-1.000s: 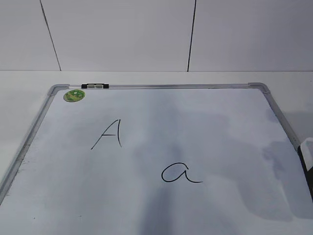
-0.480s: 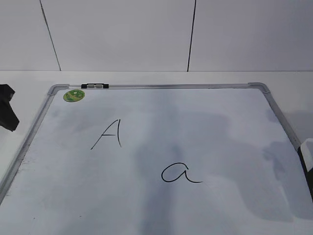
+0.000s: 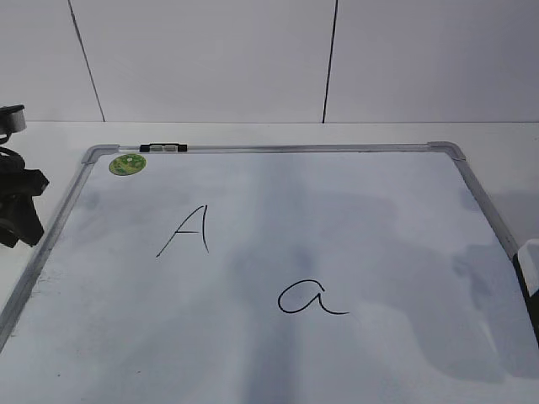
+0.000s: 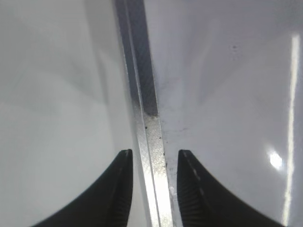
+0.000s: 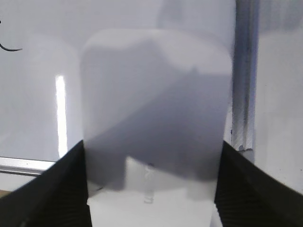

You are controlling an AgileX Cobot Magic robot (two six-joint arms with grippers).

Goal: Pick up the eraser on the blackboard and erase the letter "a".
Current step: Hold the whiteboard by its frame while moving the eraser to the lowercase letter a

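The blackboard (image 3: 295,149) is a white board in a silver frame lying flat on the table. The letter "a" (image 3: 310,298) is written in black right of its middle. The white eraser (image 3: 530,265) is held at the board's right edge, half cut off by the picture. In the right wrist view the eraser (image 5: 156,94) fills the space between the fingers, and my right gripper (image 5: 152,144) is shut on its two sides. My left gripper (image 4: 154,152) hangs open over the board's left frame rail (image 4: 151,137), holding nothing. It shows at the far left (image 3: 21,227).
A capital "A" (image 3: 187,230) is written left of the middle. A round green sticker (image 3: 127,164) sits in the far left corner, with a small black-and-silver clip (image 3: 163,148) on the frame beside it. White wall panels rise behind the table.
My left gripper has come into the exterior view at the left edge and moved further in. The eraser and the letters have not moved.
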